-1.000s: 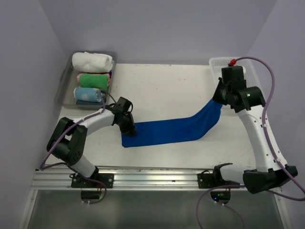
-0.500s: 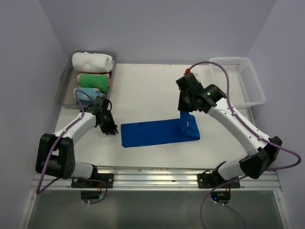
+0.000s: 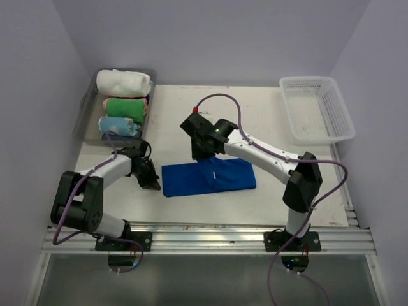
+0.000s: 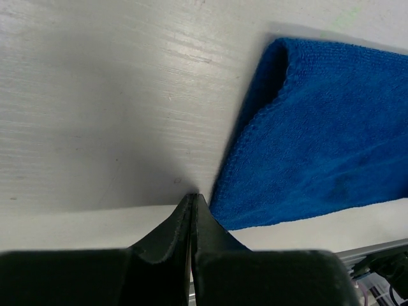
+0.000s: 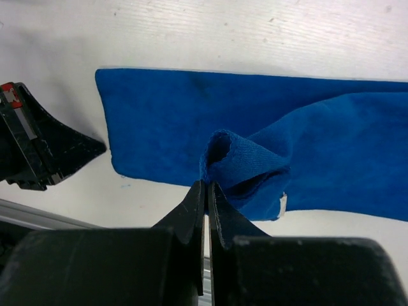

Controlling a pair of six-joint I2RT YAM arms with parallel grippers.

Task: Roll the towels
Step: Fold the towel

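1. The right jaws are squeezed shut on a fold of the blue towel (image 3: 185,182). The pinched bit makes a little loop right at their tips.
2. The rest of the blue towel lies on the desk (image 3: 268,121), under and in front of the right jaws. Part of it is folded over on itself. I think the right jaws hold this end so they can lay it down neatly. That would make the towel shorter and thicker before rolling.
3. The left jaws are shut tight too, but they hold nothing. Their tips touch the desk, just beside the short edge of the blue towel. No cloth sits between them.
4. I think the left jaws are there because a roll would start from that edge. Closed tips could also stop the edge from sliding.
5. The white towel (image 3: 124,81) is far from both jaws, out past the left jaws. It sits in the grey tray (image 3: 85,118) and looks rolled up already.
6. A green towel (image 3: 124,106) and a pale blue dotted towel (image 3: 118,125) sit rolled in the same tray. It looks like the place for finished rolls.
7. A white basket (image 3: 317,108) stands well off to the side of the right jaws.
8. A small white tag (image 5: 281,205) sticks out of the blue towel, near the right jaws' tips. It is too small to read. I see no other writing.
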